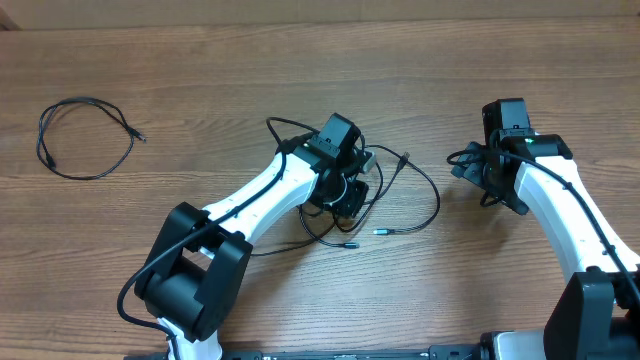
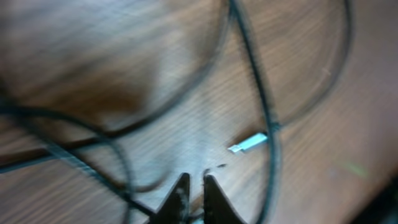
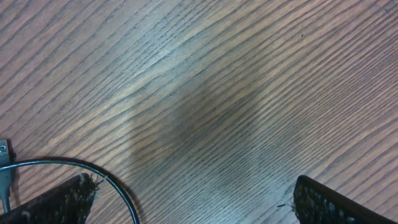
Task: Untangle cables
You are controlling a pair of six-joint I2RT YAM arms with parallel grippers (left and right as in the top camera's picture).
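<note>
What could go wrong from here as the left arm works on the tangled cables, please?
The left gripper sits amid crossing loops of the cables, so a pull may tighten the knot instead of loosening it. The silver plug beside one strand could catch in a loop.

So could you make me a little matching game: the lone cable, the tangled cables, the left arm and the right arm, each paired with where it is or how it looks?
1. lone cable
2. tangled cables
3. left arm
4. right arm

A. jaws wide open
B. loose loop at the far left of the table
C. jaws almost closed
D. bunched mid-table, partly under an arm

Pairs: 1-B, 2-D, 3-C, 4-A
</note>
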